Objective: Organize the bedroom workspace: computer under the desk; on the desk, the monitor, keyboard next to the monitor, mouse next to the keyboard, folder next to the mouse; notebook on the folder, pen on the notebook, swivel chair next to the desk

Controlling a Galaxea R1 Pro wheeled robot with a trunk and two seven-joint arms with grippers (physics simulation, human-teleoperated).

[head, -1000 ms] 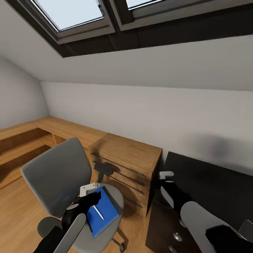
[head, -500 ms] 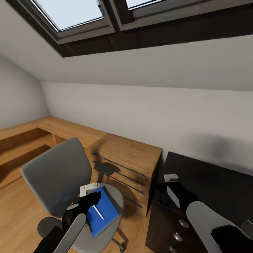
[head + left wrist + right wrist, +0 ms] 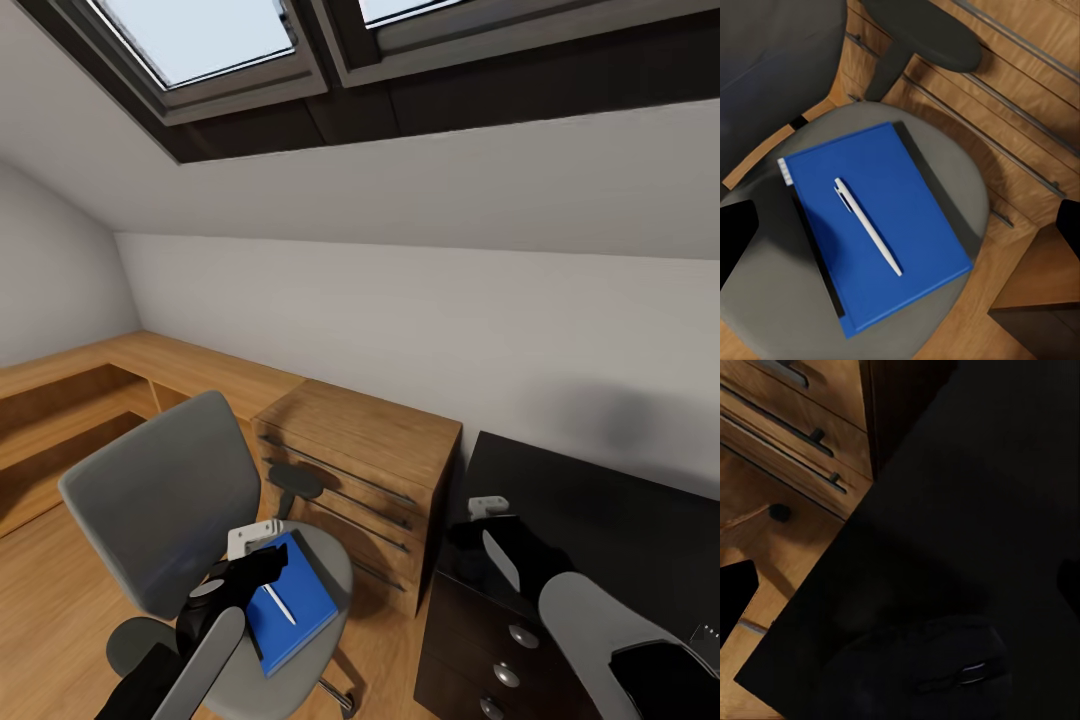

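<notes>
The swivel chair (image 3: 190,520) is seen at the left, well apart from the desk (image 3: 600,520). On its seat the blue folder (image 3: 290,600) lies flat, with the white pen (image 3: 867,225) resting on it. The left gripper (image 3: 262,560) is held above the folder, its jaws spread open and empty. A wooden chest (image 3: 360,470) stands between chair and desk. At the right, the right gripper (image 3: 470,535) is held over the desk's left end above what is probably the mouse (image 3: 930,667); its jaws are parted.
</notes>
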